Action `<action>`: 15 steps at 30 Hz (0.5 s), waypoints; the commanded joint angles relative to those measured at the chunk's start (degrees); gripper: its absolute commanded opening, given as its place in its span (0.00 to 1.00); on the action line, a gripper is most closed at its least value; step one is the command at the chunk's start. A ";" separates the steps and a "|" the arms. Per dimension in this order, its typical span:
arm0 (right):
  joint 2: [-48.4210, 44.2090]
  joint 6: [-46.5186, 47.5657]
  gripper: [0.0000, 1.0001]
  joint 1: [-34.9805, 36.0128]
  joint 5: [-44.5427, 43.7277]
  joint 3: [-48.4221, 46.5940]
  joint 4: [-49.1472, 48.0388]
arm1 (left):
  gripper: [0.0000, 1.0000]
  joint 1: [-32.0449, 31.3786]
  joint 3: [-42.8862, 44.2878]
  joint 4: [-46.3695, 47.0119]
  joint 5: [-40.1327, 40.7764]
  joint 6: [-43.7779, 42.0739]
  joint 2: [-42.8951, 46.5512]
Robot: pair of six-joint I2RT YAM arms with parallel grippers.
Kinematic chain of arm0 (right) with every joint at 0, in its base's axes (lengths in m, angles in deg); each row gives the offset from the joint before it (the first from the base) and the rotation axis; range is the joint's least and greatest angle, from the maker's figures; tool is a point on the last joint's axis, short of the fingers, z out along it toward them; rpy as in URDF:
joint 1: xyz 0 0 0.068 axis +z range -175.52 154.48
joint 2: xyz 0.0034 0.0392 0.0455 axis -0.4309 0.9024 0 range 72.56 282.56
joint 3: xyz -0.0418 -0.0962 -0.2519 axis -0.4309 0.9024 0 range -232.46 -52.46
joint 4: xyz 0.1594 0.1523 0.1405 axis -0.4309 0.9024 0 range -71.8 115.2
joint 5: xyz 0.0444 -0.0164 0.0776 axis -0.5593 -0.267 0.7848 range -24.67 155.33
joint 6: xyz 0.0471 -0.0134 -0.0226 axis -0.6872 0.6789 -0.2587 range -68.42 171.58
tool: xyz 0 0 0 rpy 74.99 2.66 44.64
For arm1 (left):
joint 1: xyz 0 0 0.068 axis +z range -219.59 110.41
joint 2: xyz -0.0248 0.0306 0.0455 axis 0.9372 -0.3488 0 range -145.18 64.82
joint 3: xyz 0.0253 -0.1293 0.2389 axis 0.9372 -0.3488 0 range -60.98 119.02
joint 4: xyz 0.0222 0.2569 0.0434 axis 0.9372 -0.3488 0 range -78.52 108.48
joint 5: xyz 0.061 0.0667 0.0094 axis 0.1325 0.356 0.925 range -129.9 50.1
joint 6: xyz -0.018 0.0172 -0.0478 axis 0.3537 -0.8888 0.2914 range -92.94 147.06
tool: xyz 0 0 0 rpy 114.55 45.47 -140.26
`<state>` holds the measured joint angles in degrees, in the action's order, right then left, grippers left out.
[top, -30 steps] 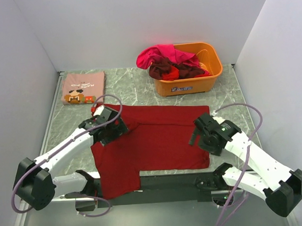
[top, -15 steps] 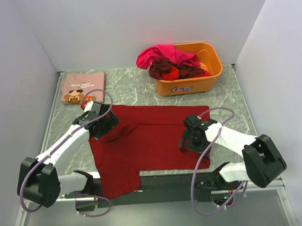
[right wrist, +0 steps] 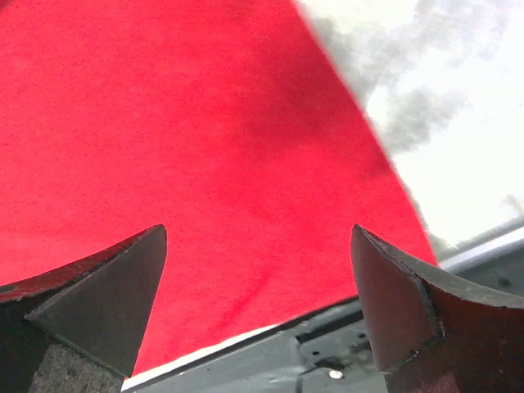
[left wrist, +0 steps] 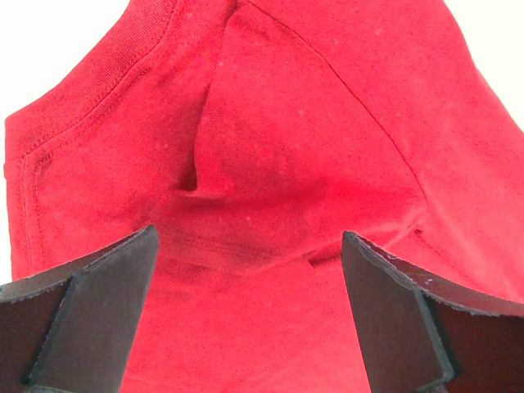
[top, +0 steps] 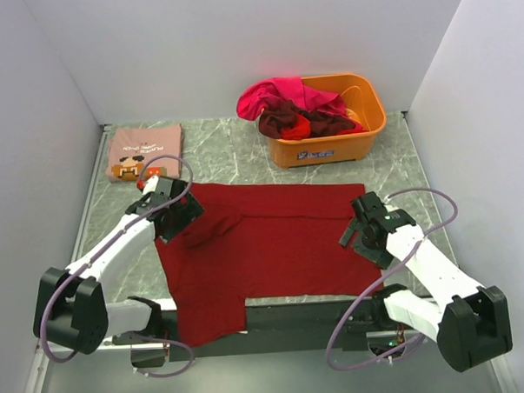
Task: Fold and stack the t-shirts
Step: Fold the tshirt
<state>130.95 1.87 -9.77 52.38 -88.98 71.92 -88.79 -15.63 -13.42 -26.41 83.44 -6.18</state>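
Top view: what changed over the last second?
The left end effector moved toward the far left corner of the red shirt. The right end effector swung inward, then back to the shirt's right edge. Both stayed open, holding nothing. The pink shirt and tub did not move; the red shirt stayed spread.

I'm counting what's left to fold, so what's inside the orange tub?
A crumpled heap: a magenta t-shirt draped over the left rim, with a maroon one and a bright red one lower down. The orange tub hides its floor and anything under the heap.
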 commanded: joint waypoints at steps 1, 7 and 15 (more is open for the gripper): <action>0.41 4.35 0.99 -0.19 3.79 -3.04 -7.70 | 0.99 0.30 2.81 2.10 1.62 -0.92 -1.77; 9.79 9.28 0.98 -0.19 10.05 -6.37 -24.07 | 0.99 2.14 2.65 9.21 -1.71 -2.68 -7.21; 25.97 13.24 0.97 -0.80 3.72 -12.52 -32.35 | 0.99 4.87 3.96 13.97 -6.64 -3.82 -18.81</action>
<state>154.10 12.56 -9.84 59.28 -98.27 45.36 -84.37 -13.84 -3.08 -30.78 80.82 -22.86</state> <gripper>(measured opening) 0.971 0.993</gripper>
